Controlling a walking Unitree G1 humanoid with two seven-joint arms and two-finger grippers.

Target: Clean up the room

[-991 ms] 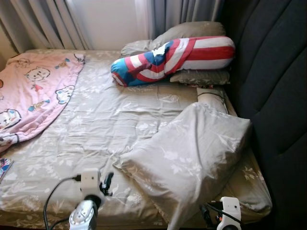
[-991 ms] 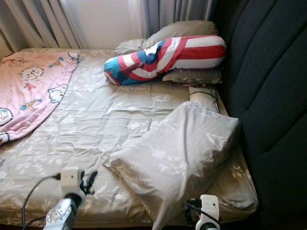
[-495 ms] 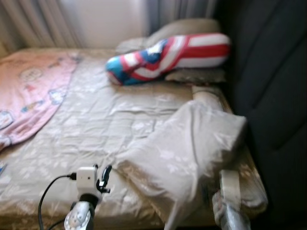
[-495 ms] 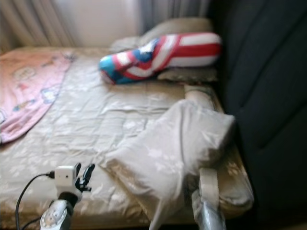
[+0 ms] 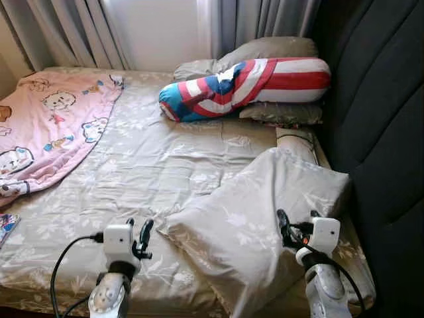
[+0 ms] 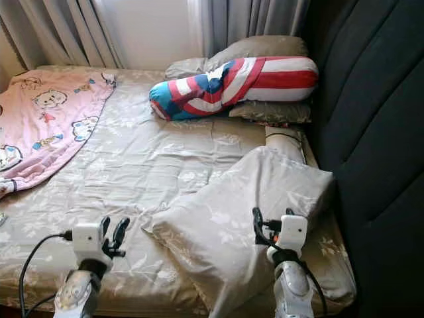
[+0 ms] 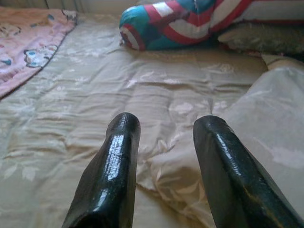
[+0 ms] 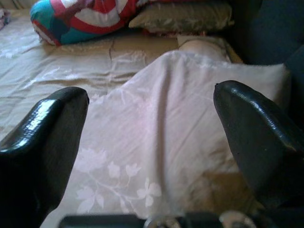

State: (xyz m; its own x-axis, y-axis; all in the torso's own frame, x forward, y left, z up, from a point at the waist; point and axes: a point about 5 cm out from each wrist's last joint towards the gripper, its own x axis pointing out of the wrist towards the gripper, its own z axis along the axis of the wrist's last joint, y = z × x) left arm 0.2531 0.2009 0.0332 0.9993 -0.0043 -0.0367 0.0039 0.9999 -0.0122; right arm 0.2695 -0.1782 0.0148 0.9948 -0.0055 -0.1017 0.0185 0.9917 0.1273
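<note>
left eye view: a bed with a beige flowered sheet takes up most of the frame, a dark padded headboard running down the right edge. a large grey flowered pillow lies crooked at the lower right of the frame, one corner hanging over the near edge of the bed. in the upper middle a long red, white and blue striped bolster rests on 2 grey pillows below the curtains. a pink cartoon blanket covers the upper left of the frame.

the left pincer sits at the lower left of the frame, above the sheet and just beside the large pillow's near corner; its 2 fingers stand apart and grip nothing. the right pincer is at the lower right, over the large pillow, its fingers spread wide with the pillow cloth between them but not pinched.
</note>
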